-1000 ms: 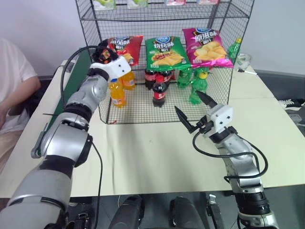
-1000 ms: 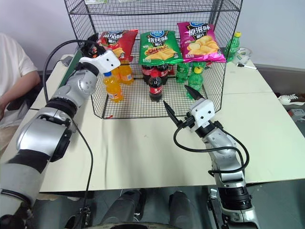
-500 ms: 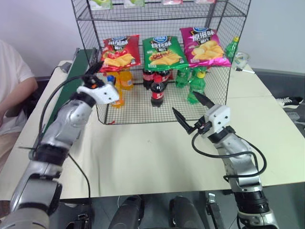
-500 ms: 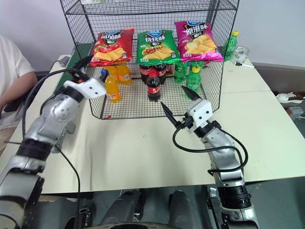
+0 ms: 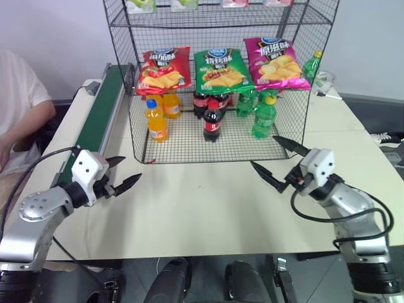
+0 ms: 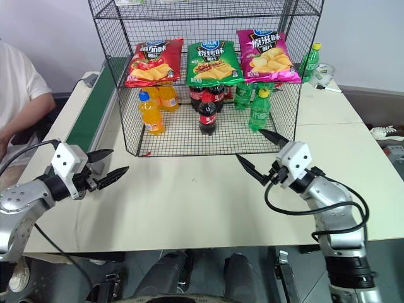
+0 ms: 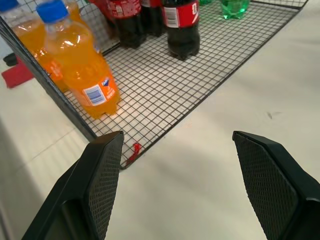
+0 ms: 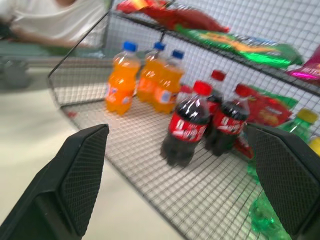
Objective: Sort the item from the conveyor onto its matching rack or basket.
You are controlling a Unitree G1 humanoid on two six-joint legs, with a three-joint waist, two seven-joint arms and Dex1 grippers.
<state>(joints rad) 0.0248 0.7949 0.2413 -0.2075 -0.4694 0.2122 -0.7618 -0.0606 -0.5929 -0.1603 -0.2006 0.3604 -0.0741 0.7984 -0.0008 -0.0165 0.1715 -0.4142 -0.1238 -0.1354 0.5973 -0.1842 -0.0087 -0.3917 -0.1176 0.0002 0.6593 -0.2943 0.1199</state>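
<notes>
The red chip bag [image 5: 162, 68] lies on the left of the wire rack's [image 5: 300, 76] middle shelf, beside a green bag [image 5: 219, 67] and a magenta bag [image 5: 276, 61]. The dark green conveyor [image 5: 100, 120] runs along the rack's left side with nothing on its visible belt. My left gripper [image 5: 131, 168] hovers open and empty over the table's near left, beside the belt. Over the table in front of the rack's right corner, my right gripper [image 5: 264, 151] is open and empty too. The right wrist view catches the red bag [image 8: 175, 16] on its shelf.
Orange soda bottles [image 5: 156, 118], cola bottles [image 5: 212, 118] and green bottles [image 5: 264, 115] stand on the rack's bottom tier. A person in a white shirt [image 5: 19, 107] sits at the far left. A green bottle [image 5: 310, 64] stands behind the rack on the right.
My left arm has pulled back and down from the red bag on the shelf to the table's near left, empty. The bag stays on the shelf. My right gripper has shifted a little right.
</notes>
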